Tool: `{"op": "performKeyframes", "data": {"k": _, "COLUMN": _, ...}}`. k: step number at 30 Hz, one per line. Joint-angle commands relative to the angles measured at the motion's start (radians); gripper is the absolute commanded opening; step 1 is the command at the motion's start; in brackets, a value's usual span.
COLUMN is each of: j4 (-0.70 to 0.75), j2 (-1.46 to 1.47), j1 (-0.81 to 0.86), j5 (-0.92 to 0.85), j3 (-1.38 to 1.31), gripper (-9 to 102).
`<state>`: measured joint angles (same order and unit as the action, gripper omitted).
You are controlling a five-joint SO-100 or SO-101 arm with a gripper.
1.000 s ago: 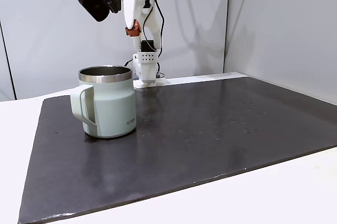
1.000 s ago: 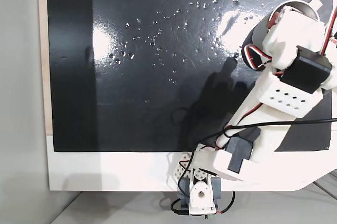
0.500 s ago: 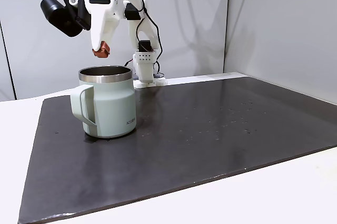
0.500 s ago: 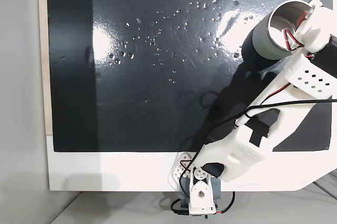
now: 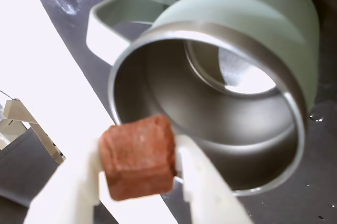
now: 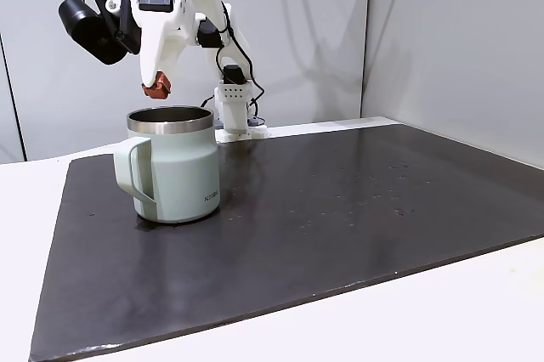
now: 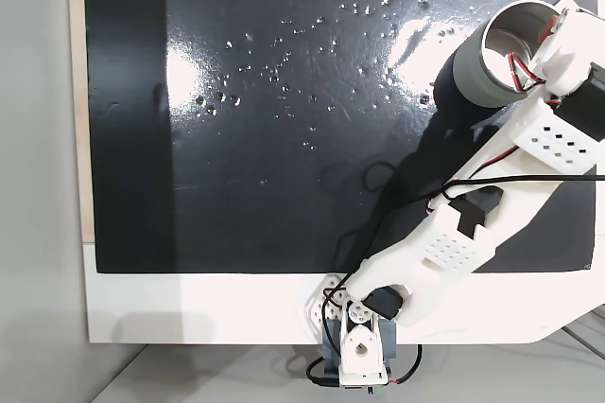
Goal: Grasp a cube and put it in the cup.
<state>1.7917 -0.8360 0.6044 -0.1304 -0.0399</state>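
Note:
The cup is a pale mint-green mug with a steel rim, standing upright on the dark mat with its handle to the left in a fixed view. My gripper hangs just above the cup's rim, shut on the small reddish-brown cube. In the wrist view the cube is pinched between the two white fingers of the gripper, over the near rim of the cup, whose steel interior holds nothing. From above, the cup sits at the mat's right side, with the arm's head over its right rim.
A large black mat covers most of the white table. The arm's base stands at the far edge behind the cup. Grey wall panels close off the back and right. The mat is bare to the right of the cup.
The arm swung left and down with the cube, from behind and to the right of the cup to just above its rim. In the last half second it only edged slightly left.

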Motion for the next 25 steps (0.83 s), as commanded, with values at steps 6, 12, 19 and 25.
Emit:
{"op": "performKeyframes", "data": {"k": 6, "j4": 0.009, "j2": -0.018, "j1": 0.009, "j5": -0.028, "j3": -0.038, "gripper": 22}}
{"op": "performKeyframes", "data": {"k": 12, "j4": 0.009, "j2": -0.025, "j1": 0.02, "j5": -0.023, "j3": -0.028, "gripper": 32}}
{"op": "performKeyframes", "data": {"k": 19, "j4": 0.009, "j2": -0.04, "j1": 0.017, "j5": -0.028, "j3": 0.0, "gripper": 31}}
{"op": "performKeyframes", "data": {"k": 25, "j4": 0.009, "j2": -0.057, "j1": 0.008, "j5": -0.028, "j3": 0.015, "gripper": 30}}
